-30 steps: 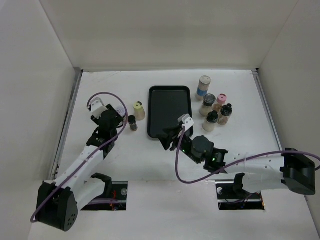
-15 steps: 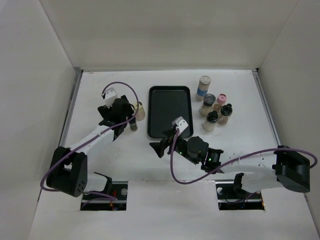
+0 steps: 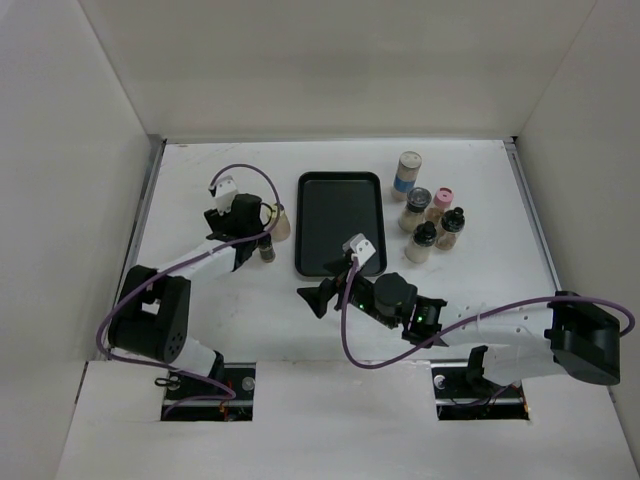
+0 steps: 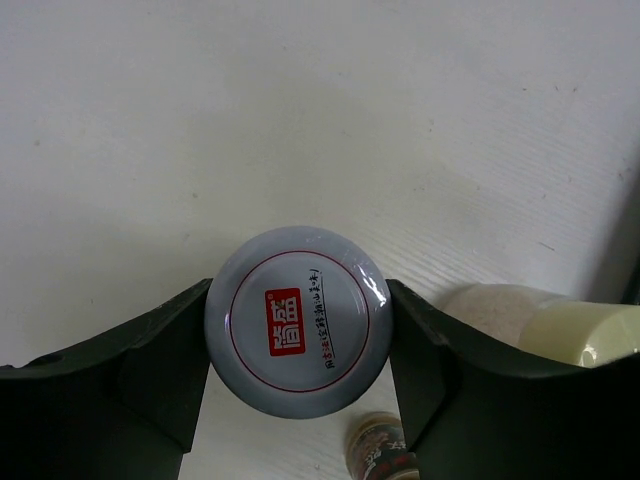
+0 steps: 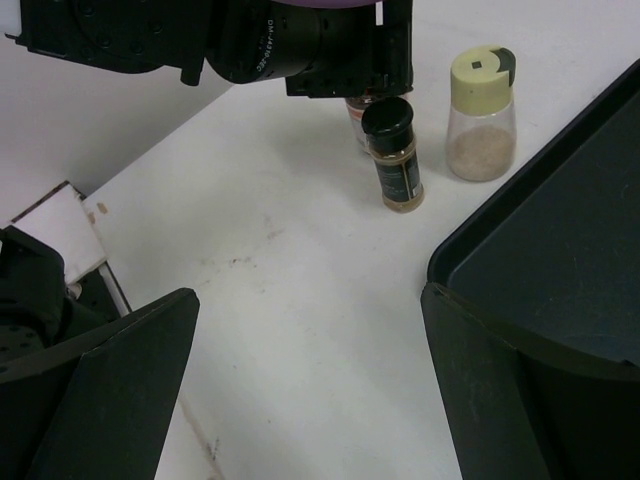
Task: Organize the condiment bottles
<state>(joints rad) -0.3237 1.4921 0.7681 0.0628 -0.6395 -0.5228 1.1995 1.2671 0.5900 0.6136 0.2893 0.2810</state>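
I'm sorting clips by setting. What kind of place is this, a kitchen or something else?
Likely a robot lab bench, not a kitchen: white walls box in a white table, two robot arms are mounted at its near edge, with spice bottles beside a black tray.

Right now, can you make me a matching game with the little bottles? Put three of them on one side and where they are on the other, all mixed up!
Things:
A. grey-lidded jar with a red label
B. clear bottle with a pink cap
C. clear bottle with a pale yellow cap

Places:
1. left of the black rectangular tray, nothing gripping it
2. between the fingers of the left gripper
3. right of the tray, near the tall blue-labelled bottle

Pairs: A-2, B-3, C-1.
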